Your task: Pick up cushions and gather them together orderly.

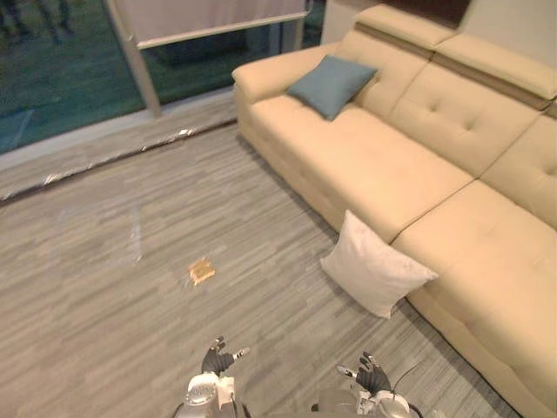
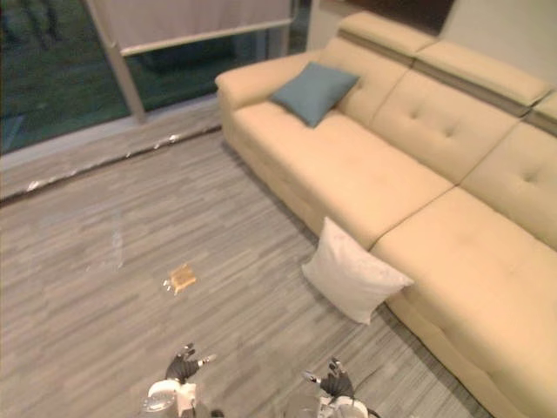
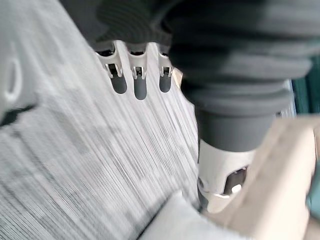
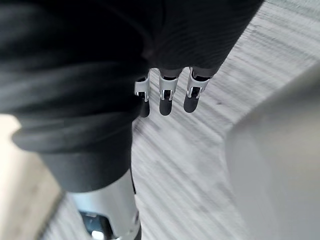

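A white cushion [image 1: 376,266] stands on the floor, leaning against the front of the beige sofa [image 1: 452,157]. A blue cushion [image 1: 331,84] rests on the sofa seat at its far end, propped against the backrest by the armrest. My left hand [image 1: 218,359] and right hand [image 1: 372,376] hang low over the floor at the near edge, well short of the white cushion, both open and holding nothing. In the left wrist view the fingers [image 3: 140,82] hang relaxed, with the white cushion [image 3: 180,222] past them. In the right wrist view the fingers [image 4: 165,97] hang loose over bare floor.
A small tan scrap [image 1: 201,272] lies on the grey wood floor to the left of the white cushion. A glass door with a metal floor track [image 1: 113,161] runs along the back left. The sofa takes up the whole right side.
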{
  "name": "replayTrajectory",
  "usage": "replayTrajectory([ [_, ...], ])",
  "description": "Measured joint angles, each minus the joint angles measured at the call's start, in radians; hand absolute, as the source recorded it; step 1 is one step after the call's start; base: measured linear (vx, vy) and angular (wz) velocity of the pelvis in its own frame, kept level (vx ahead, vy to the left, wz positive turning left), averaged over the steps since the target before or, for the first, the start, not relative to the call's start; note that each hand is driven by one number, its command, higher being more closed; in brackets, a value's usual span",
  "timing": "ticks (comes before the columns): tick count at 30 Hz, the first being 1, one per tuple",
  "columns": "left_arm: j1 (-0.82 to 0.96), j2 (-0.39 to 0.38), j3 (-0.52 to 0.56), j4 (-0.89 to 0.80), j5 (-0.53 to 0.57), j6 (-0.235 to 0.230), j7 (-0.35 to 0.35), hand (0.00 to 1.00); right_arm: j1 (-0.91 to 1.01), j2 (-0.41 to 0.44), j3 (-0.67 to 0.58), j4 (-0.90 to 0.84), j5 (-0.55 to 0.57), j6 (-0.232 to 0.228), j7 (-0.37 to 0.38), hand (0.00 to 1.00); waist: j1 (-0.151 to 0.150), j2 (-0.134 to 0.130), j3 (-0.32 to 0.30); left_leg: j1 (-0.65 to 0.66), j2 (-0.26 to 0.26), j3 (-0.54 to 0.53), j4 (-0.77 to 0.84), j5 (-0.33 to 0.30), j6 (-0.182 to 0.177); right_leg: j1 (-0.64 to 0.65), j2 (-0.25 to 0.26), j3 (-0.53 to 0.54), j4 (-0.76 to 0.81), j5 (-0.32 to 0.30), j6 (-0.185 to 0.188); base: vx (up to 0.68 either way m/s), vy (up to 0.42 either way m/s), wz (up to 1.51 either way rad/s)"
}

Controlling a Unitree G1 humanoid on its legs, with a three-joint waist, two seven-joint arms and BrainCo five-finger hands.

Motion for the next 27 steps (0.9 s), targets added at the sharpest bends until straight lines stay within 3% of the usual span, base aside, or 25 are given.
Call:
replayTrajectory([
  [2,-0.004,0.018,-0.029,0.018,-0.001,0.001,-0.002,0.0,-0.035,-0.017,0.001,0.029,0.0,0.0,0.0,0.0,-0.013,0.014,0.007,0.054,0.022,0.04,-0.047,0.01,-0.017,-0.074,-0.004,-0.137,-0.085,0.0,-0.01,0.49,0.057,-0.52],
  [4,-0.016,0.026,-0.032,0.045,-0.003,0.007,-0.002,0.0,-0.063,-0.037,0.005,0.03,0.0,-0.004,0.0,0.0,-0.021,0.041,0.024,0.089,0.05,0.074,-0.067,0.019,-0.031,-0.141,0.019,-0.286,-0.217,0.056,-0.086,0.45,-0.03,-0.66],
  [5,-0.013,0.034,-0.034,0.045,-0.003,0.008,-0.002,0.0,-0.062,-0.042,0.014,0.033,-0.001,-0.004,0.0,0.0,-0.019,0.039,0.023,0.113,0.039,0.102,-0.067,0.021,-0.05,-0.133,0.047,-0.345,-0.403,0.171,-0.143,0.49,-0.058,-0.77],
  [6,-0.01,0.046,-0.035,0.056,-0.001,0.009,-0.004,0.0,-0.048,-0.042,0.017,0.036,0.006,-0.007,0.005,0.0,-0.019,0.019,0.02,0.142,0.017,0.106,-0.05,0.011,-0.077,-0.118,0.058,-0.348,-0.511,0.291,-0.25,0.49,-0.053,-1.09],
  [7,-0.017,0.03,-0.037,0.065,-0.001,0.009,-0.003,0.0,-0.072,-0.054,0.009,0.038,-0.001,-0.007,-0.001,0.0,-0.008,0.066,0.033,0.156,0.048,0.097,-0.03,-0.009,-0.093,-0.116,0.082,-0.345,-0.492,0.293,-0.259,0.43,-0.061,-0.86],
  [8,-0.025,0.029,-0.05,0.065,0.001,0.007,-0.008,0.0,-0.084,-0.071,0.004,0.053,0.001,-0.007,0.0,0.0,-0.029,0.085,0.035,0.133,0.047,0.048,-0.023,-0.022,-0.111,-0.105,0.089,-0.327,-0.499,0.26,-0.243,0.29,-0.066,-0.63],
  [9,-0.032,0.019,-0.054,0.063,0.002,0.006,-0.009,0.0,-0.084,-0.074,-0.007,0.051,0.003,-0.01,0.002,0.0,-0.037,0.095,0.04,0.108,0.046,0.026,-0.012,0.018,-0.115,-0.101,0.092,-0.32,-0.493,0.243,-0.237,0.34,-0.15,-0.3],
  [11,-0.035,0.0,-0.052,0.068,0.004,0.004,-0.01,0.0,-0.083,-0.087,-0.007,0.06,0.001,-0.009,0.001,0.0,-0.038,0.107,0.047,0.048,0.119,0.002,0.259,0.084,-0.139,-0.032,0.119,-0.288,-0.509,0.192,-0.212,0.29,-0.149,-0.27],
  [12,-0.03,-0.007,-0.046,0.06,0.005,0.004,-0.011,0.0,-0.08,-0.085,-0.006,0.061,0.001,-0.008,0.001,0.0,-0.035,0.104,0.053,0.012,0.156,-0.022,0.388,0.096,-0.123,0.007,0.139,-0.277,-0.532,0.177,-0.199,0.24,-0.089,-0.36],
  [14,-0.028,-0.019,-0.018,0.035,0.005,-0.001,-0.011,0.0,-0.073,-0.083,-0.007,0.072,0.001,-0.003,0.0,0.0,-0.013,0.105,0.055,-0.079,0.176,-0.072,0.573,0.016,-0.128,0.1,0.181,-0.218,-0.595,0.167,-0.187,0.25,-0.082,-0.68],
  [15,-0.027,-0.021,-0.007,0.03,0.005,-0.003,-0.011,0.0,-0.07,-0.08,-0.008,0.073,0.001,-0.002,0.0,0.0,-0.01,0.103,0.057,-0.108,0.158,-0.089,0.566,-0.002,-0.114,0.126,0.185,-0.203,-0.613,0.166,-0.183,0.23,-0.047,-0.83],
  [18,-0.026,-0.023,0.0,0.007,0.005,-0.009,-0.01,0.0,-0.061,-0.067,-0.037,0.071,0.003,0.005,-0.002,0.0,0.0,0.097,0.059,-0.207,0.058,-0.183,0.348,-0.027,-0.11,0.174,0.191,-0.117,-0.643,0.157,-0.165,0.23,0.007,-0.94],
  [20,-0.027,-0.041,0.026,-0.013,0.004,-0.01,-0.01,0.0,-0.058,-0.065,-0.041,0.061,0.003,0.005,-0.008,0.0,0.015,0.094,0.061,-0.255,-0.027,-0.317,0.174,-0.017,-0.11,0.203,0.191,-0.046,-0.642,0.147,-0.147,0.32,0.089,-1.01],
  [22,-0.025,-0.049,0.032,-0.024,0.003,-0.013,-0.009,0.0,-0.04,-0.065,-0.04,0.061,0.002,0.006,-0.013,0.0,0.029,0.094,0.061,-0.259,-0.071,-0.415,0.05,0.041,-0.1,0.227,0.202,0.016,-0.647,0.135,-0.131,0.27,0.119,-1.05],
  [23,-0.021,-0.053,0.032,-0.026,0.003,-0.013,-0.009,0.0,-0.036,-0.065,-0.033,0.057,0.002,0.006,-0.016,0.0,0.032,0.102,0.056,-0.256,-0.065,-0.419,0.017,0.098,-0.072,0.241,0.215,0.044,-0.648,0.125,-0.117,0.38,0.226,-1.19],
  [24,-0.018,-0.058,0.036,-0.031,0.003,-0.013,-0.009,0.0,-0.033,-0.052,-0.023,0.051,0.002,0.007,-0.017,0.0,0.036,0.094,0.051,-0.239,-0.056,-0.405,0.023,0.165,-0.052,0.254,0.224,0.092,-0.637,0.108,-0.097,0.34,0.208,-1.05],
  [27,-0.01,-0.041,0.039,-0.028,0.003,-0.012,-0.01,0.0,-0.003,-0.007,0.0,0.024,0.001,0.004,-0.017,0.0,0.036,0.025,0.008,-0.205,-0.071,-0.305,-0.008,0.129,-0.023,0.244,0.19,0.179,-0.628,0.094,-0.069,0.37,0.195,-0.88],
])
